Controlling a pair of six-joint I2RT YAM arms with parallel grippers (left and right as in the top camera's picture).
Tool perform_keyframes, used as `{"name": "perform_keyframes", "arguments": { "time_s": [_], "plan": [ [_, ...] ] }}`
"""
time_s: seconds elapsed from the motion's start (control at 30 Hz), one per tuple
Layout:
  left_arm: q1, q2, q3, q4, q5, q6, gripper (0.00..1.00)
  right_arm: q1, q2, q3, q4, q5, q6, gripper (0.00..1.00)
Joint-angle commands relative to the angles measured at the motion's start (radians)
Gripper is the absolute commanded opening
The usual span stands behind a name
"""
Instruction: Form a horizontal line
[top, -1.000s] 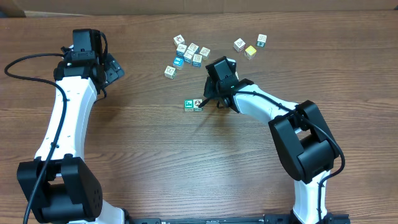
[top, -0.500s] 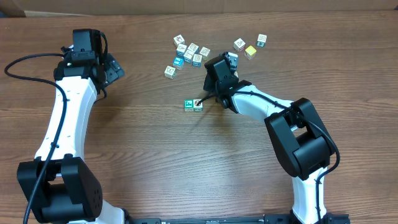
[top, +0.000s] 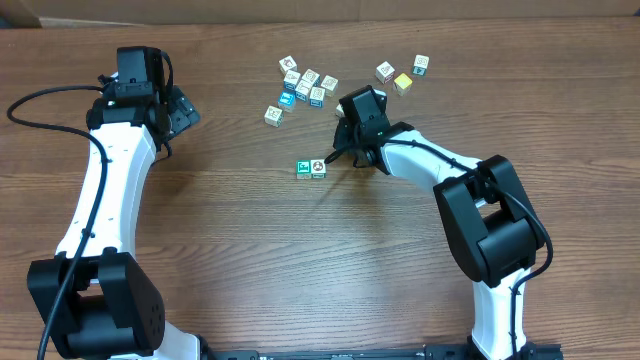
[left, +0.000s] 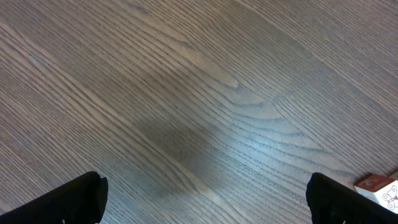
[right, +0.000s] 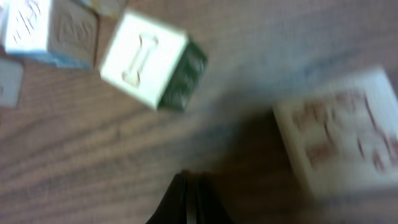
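The table (top: 250, 260) is brown wood with a fine, long grain. On it lie small wooden cubes, pale, with printed or carved faces and some coloured sides; from above I count fourteen, one partly hidden by the right claw. Nearest are two cubes (top: 310, 168), touching side by side in a short horizontal row, the left one with a green face. Just beside this row, on its right and a little farther back, is the right claw (top: 335, 155). Its fingers are pressed together with nothing between them; whether the tip touches the row I cannot tell. Farther back is a loose group of eight cubes (top: 303, 89), and to the right of it three more, among them a yellow cube (top: 403, 83). The left claw (top: 182, 110) is well apart on the left, its fingers spread wide over bare wood.
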Motion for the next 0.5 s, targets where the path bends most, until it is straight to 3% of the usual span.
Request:
{"name": "perform_keyframes", "arguments": {
  "time_s": [0.0,0.17,0.47],
  "plan": [
    [-0.006,-0.003,0.006,0.0,0.003,0.001,1.0,-0.009,-0.002,0.012,-0.082,-0.054,0.003,0.04],
    [-0.006,-0.003,0.006,0.0,0.003,0.001,1.0,-0.051,-0.013,0.073,-0.216,-0.021,0.078,0.04],
    [-0.007,-0.003,0.006,0.001,0.003,0.001,0.99,-0.099,-0.013,0.071,-0.259,-0.02,0.157,0.04]
  ]
}}
